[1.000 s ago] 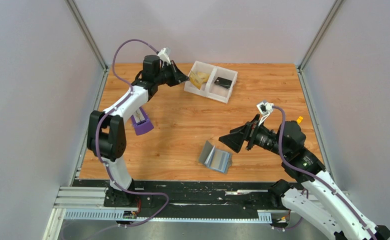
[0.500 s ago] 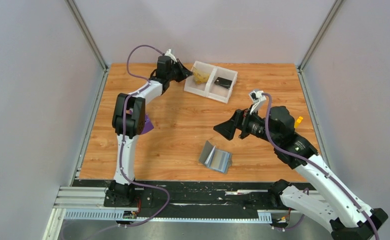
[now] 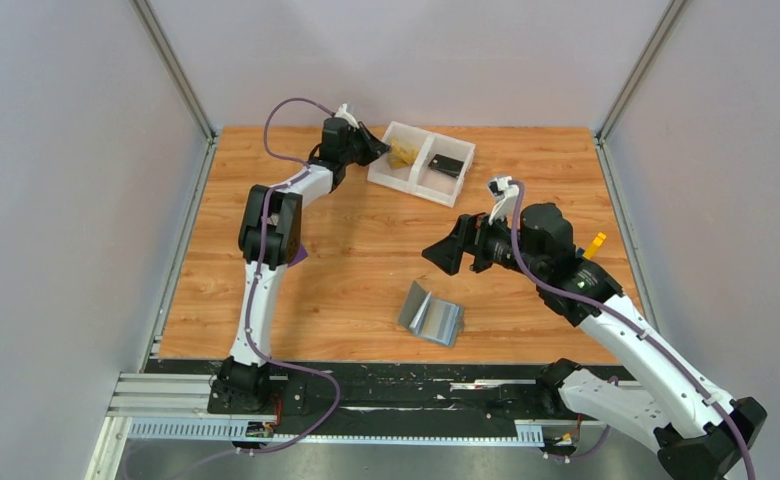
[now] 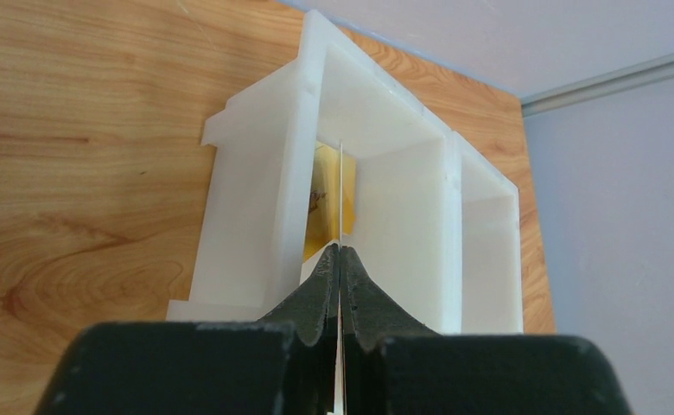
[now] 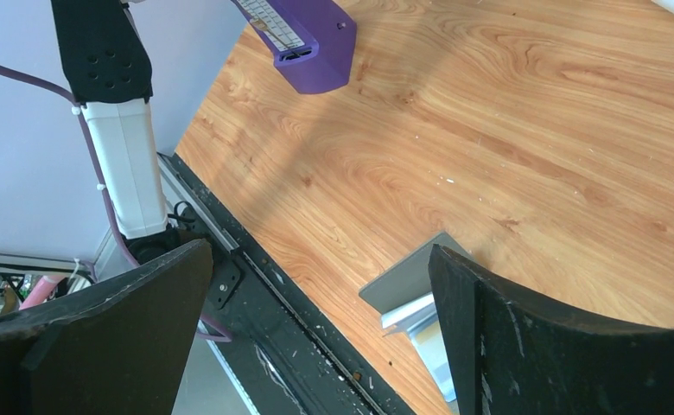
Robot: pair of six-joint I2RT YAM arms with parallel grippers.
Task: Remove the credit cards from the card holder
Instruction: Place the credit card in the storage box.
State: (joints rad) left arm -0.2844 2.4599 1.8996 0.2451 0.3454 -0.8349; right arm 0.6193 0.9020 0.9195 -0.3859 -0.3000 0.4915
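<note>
Wooden table (image 3: 366,270), seen from the overhead cam: two YAM arms over it. The left arm (image 3: 266,225) is stretched to the far side and the right arm (image 3: 616,320) is bent over ctr-right.

The right gripper (image 3: 446,250) hangs above the boards w/ its fingers spread wide and nothing btwn them. Its wrist cam looks past both black pads (image 5: 567,346) at bare wood.

The left gripper (image 3: 376,150) is at the left wall of a white two-compt tray (image 3: 406,188), which sits at the far edge, angled to the back wall.

The card holder (image 3: 431,315), grey w/ a blue sheen, rests on the table near the front edge, half open in a V and well apart from the tray. In the overhead view it lies just below the right gripper, untouched.

A purple block (image 5: 308,35) sits at table left, mostly hidden behind the left arm from above.

The tray's left compt holds the gold credit cards (image 3: 402,155).

The left gripper's jaws are pinched tight on a single card (image 4: 340,186). The wrist cam shows it edge-on and upright, reaching over into that same compt in front of the gold faces there. Its colour can't be told from the thin edge.

The tray's right compt holds a small black piece (image 3: 449,166), lying flat.
</note>
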